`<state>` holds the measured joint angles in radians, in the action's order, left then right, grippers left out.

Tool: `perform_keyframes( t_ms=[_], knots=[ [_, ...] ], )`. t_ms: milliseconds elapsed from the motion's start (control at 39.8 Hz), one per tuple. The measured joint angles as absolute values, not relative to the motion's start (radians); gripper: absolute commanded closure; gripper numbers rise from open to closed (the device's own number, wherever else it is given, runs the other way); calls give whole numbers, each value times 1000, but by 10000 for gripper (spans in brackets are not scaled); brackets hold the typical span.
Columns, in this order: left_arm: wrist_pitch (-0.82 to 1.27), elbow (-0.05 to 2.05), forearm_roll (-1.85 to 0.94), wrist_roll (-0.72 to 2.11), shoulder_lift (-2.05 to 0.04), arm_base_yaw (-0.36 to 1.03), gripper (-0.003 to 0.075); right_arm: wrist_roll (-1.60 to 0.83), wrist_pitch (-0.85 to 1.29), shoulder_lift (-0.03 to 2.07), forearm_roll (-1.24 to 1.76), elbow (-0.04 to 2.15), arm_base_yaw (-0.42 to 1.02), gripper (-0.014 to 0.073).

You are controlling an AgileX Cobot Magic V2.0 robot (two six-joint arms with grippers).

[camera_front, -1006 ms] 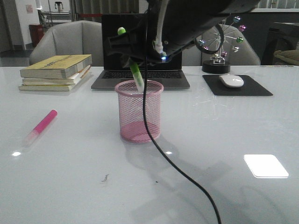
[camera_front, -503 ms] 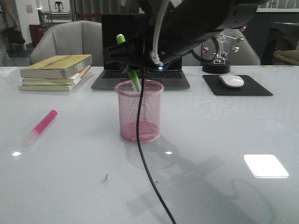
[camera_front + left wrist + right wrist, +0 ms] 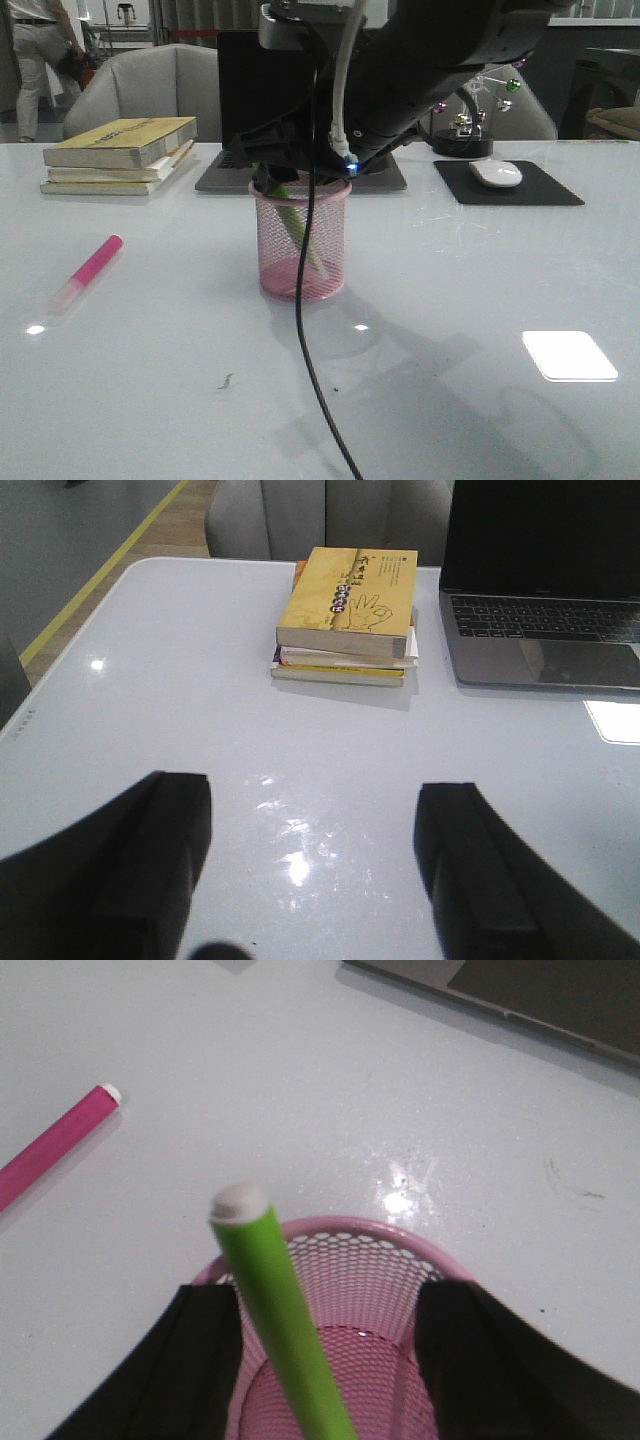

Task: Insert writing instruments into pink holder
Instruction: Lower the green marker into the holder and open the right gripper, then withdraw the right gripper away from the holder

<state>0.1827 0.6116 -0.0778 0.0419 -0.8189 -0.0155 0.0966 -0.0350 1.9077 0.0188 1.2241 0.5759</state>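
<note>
The pink holder [image 3: 300,245] [image 3: 400,1290] stands mid-table in front of the laptop. The green marker [image 3: 301,233] [image 3: 275,1290] stands tilted inside it, its upper end rising past the rim. My right gripper [image 3: 300,172] [image 3: 330,1298] hangs just over the rim, open; its fingers [image 3: 205,1360] straddle the cup and the marker leans near one of them. The pink marker [image 3: 90,268] [image 3: 55,1145] lies flat on the table to the left of the holder. My left gripper [image 3: 312,795] is open over bare table, with nothing between its fingers, and does not show in the front view.
A stack of books [image 3: 120,155] [image 3: 345,615] lies at the back left. An open laptop [image 3: 300,175] [image 3: 545,600] sits behind the holder. A mouse [image 3: 495,173] on a black pad [image 3: 545,192] and an ornament [image 3: 465,125] are at the back right. The arm's cable [image 3: 310,340] hangs in front of the holder.
The right gripper has come down over the holder, carrying the green marker from above the rim to deep inside. The marker now rests in the cup. The pink marker has not moved.
</note>
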Motion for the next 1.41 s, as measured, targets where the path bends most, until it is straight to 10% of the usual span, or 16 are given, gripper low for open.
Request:
perform_keyframes(
  t_ms=[1031,1408],
  knots=[
    [153,613,-78,42,-819,-16,222,97,642,1276,-176,1219,200,64],
    [153,613,-78,42,-819,-16,222,97,655,992,-194,832,7,64]
  ],
)
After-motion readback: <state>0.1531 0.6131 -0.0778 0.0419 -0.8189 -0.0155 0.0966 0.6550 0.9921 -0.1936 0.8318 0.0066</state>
